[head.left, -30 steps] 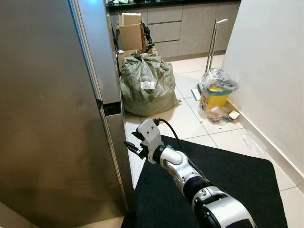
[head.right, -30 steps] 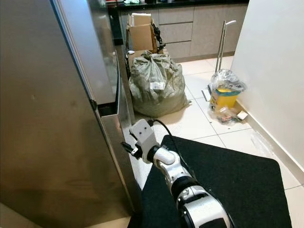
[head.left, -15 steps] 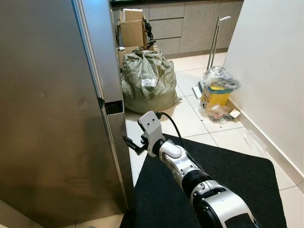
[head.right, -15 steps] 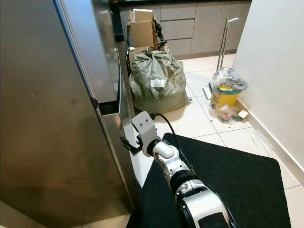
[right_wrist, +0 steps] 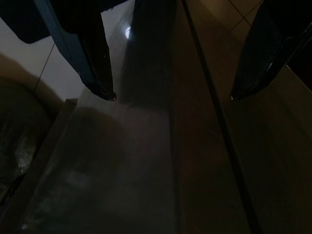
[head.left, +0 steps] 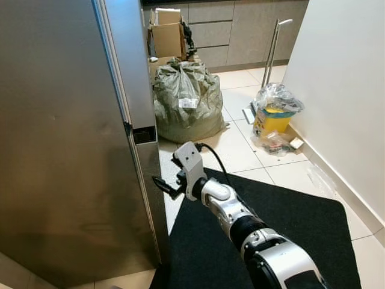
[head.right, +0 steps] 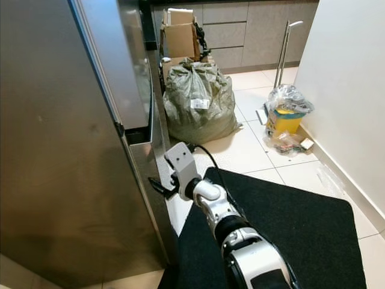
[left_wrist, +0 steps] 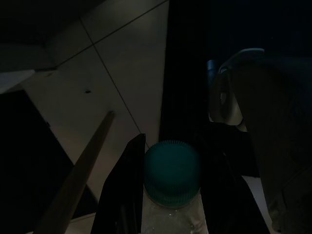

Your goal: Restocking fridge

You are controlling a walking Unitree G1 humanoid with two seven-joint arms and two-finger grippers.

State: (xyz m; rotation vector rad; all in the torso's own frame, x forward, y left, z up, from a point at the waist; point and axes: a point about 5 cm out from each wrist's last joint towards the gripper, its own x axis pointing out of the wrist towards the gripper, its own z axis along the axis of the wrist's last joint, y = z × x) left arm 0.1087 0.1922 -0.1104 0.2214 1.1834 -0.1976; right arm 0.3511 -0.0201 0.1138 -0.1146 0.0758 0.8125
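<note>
A kitchen of pale tile floor [head.left: 240, 150] with a black mat [head.left: 289, 235] under me, and the tall stainless fridge [head.left: 66, 150] is shut on my left. My right gripper [head.left: 163, 186] is out at the lower door's edge, its two black fingers spread apart with nothing between them, tips right against the steel corner; the wrist camera looks straight down that seam, so I judge I'm lining up to hook the edge and pull the door open. My left gripper [left_wrist: 168, 195] hangs low in the shade, fingers clamped either side of a bottle [left_wrist: 171, 170] with a teal ribbed cap, held upright by the neck, so the stock I mean to put away is in hand, waiting on that door. Beyond the right gripper, a bulging grey-green sack [head.left: 185, 99] tied at the top sits on the tile just past the fridge; its contents are hidden. Behind it, an open cardboard box [head.left: 167, 36] stands against the grey cabinets [head.left: 240, 30]. Over by the white wall [head.left: 343, 90], a yellow bin [head.left: 274, 117] lined with clear plastic, beside a long-handled dustpan [head.left: 267, 57].
</note>
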